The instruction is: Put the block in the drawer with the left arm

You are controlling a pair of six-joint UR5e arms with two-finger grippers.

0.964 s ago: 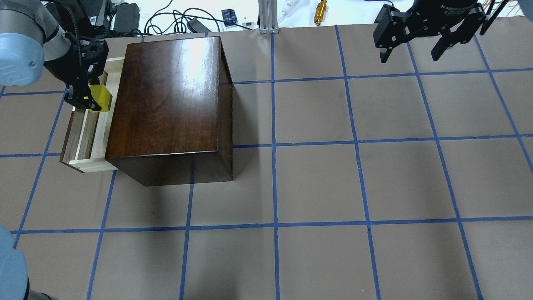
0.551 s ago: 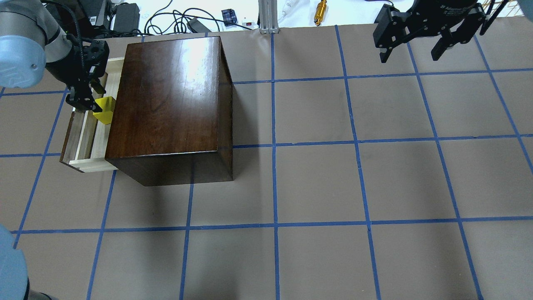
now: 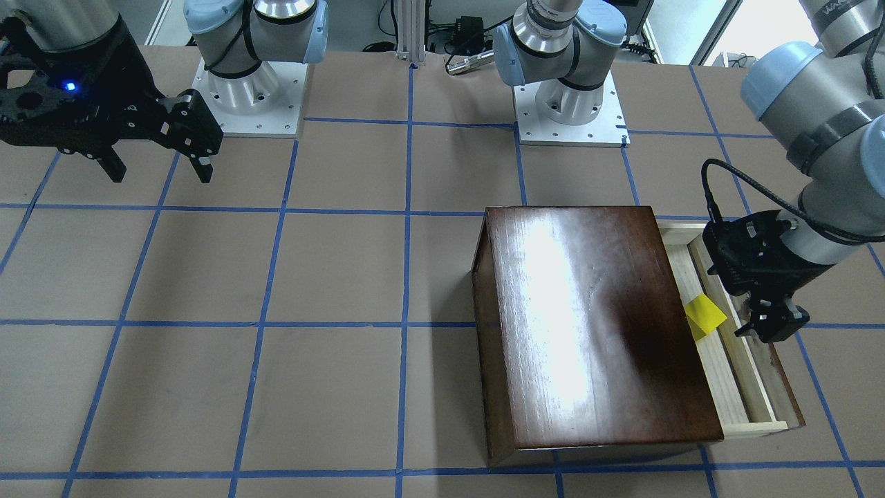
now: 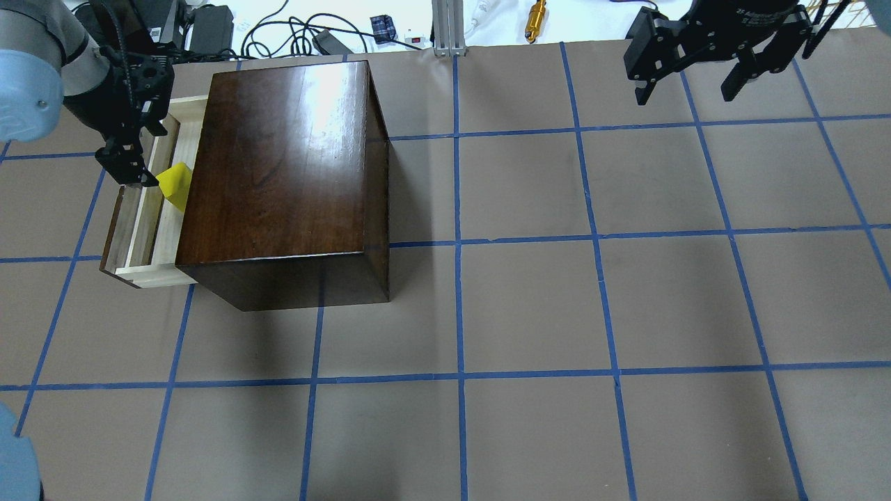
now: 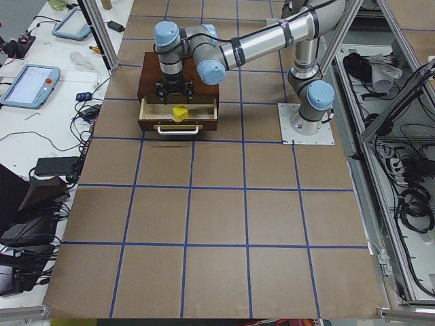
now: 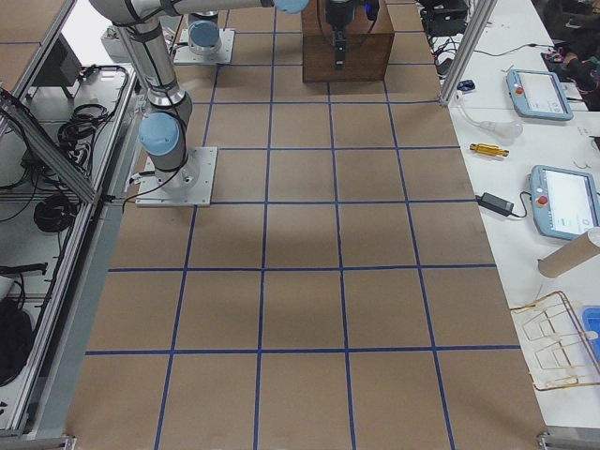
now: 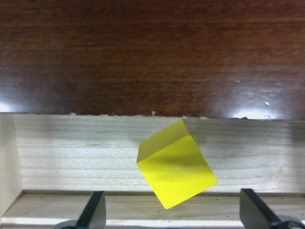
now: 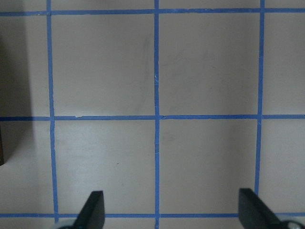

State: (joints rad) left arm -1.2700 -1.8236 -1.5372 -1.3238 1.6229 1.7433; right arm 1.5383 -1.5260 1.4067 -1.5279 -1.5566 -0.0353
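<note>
The small yellow block [image 4: 174, 184] lies tilted on an edge inside the open pale-wood drawer [image 4: 143, 233], against the dark brown box [image 4: 285, 160]. My left gripper [image 4: 139, 156] is open and empty just above the drawer and beside the block, not touching it. In the left wrist view the block [image 7: 176, 169] sits on the drawer floor [image 7: 71, 152] between my spread fingertips [image 7: 95, 205]. From the front the block [image 3: 704, 315] shows beside the left gripper [image 3: 757, 311]. My right gripper [image 4: 686, 94] is open and empty at the far right, high over the table.
The box [image 3: 594, 325] stands on the taped brown table, with the drawer [image 3: 733, 387] pulled out to the robot's left. Cables and small tools [image 4: 536, 17] lie beyond the far table edge. The right wrist view shows only the taped table [image 8: 157, 119].
The left gripper held the block a second ago. It has opened and moved up a little. The block has dropped into the drawer and tipped. The right arm has not moved.
</note>
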